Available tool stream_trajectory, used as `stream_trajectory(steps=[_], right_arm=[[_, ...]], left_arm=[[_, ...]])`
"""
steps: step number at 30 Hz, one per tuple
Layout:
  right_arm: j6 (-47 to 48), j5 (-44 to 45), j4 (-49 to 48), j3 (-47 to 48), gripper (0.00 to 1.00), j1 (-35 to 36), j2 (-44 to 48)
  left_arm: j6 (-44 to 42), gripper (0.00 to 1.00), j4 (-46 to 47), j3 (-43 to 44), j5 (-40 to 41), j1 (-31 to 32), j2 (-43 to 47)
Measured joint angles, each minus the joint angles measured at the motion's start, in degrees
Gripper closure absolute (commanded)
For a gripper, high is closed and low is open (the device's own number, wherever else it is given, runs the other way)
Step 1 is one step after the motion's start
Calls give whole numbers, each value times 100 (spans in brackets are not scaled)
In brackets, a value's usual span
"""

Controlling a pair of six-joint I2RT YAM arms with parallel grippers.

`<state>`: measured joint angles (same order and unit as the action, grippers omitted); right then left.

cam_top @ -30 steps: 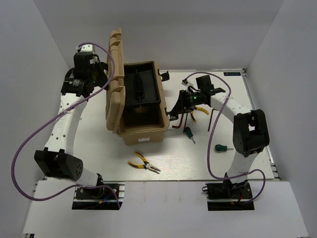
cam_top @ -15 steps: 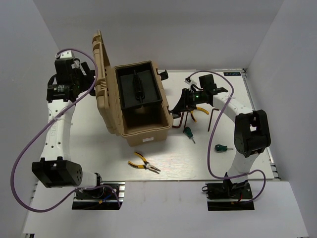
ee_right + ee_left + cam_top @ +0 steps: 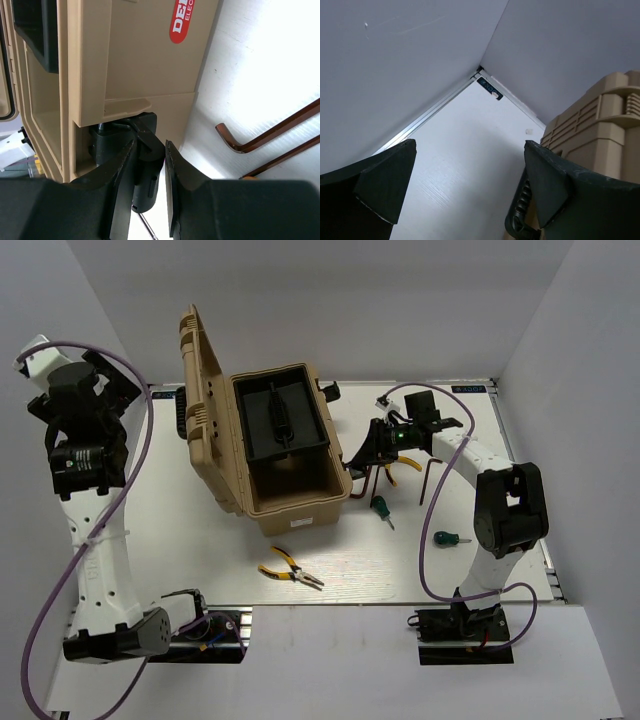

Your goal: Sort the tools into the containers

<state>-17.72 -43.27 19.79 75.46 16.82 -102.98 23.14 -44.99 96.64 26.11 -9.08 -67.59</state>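
Left wrist view shows the left claw [image 3: 470, 190] spread wide, empty; the right claw [image 3: 149, 146] clamps the latch [image 3: 142, 125] of the box [image 3: 140, 60].

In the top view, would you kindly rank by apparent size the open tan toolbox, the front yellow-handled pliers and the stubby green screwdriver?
Largest: open tan toolbox.
Then: yellow-and-black-handled pliers.
Smallest: stubby green-handled screwdriver.

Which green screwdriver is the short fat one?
The stubby screwdriver, lying alone farther from the tan toolbox. The other green screwdriver lies closer to the box and looks longer and thinner.
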Motion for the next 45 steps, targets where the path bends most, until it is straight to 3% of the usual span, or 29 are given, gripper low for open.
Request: stream_trajectory(steps=[8,15,25,30,42,43,45], right_arm=[[-79,-63,-87,-37,100,-4,0],[-142,-13,-125,-37,100,76,0],[-133,-15,52,-33,100,409,-2],[-114,50,275,116,100,686,-66],[-13,-39,623,566,99,881,-396],[-7,-63,627,599,68,898,-426],[22,-79,627,634,52,938,-452]], left_arm=[[221,0,17,-94,-861,46,310],[378,0,614,114,-2649,107,723],[1097,0,2684,-350,-5611,170,793],[1185,0,2933,-717,-6177,273,570],[857,0,2848,-802,-6618,1008,59],[791,0,2804,-769,-6623,1108,-13],[662,0,2704,-728,-6612,1298,-157]])
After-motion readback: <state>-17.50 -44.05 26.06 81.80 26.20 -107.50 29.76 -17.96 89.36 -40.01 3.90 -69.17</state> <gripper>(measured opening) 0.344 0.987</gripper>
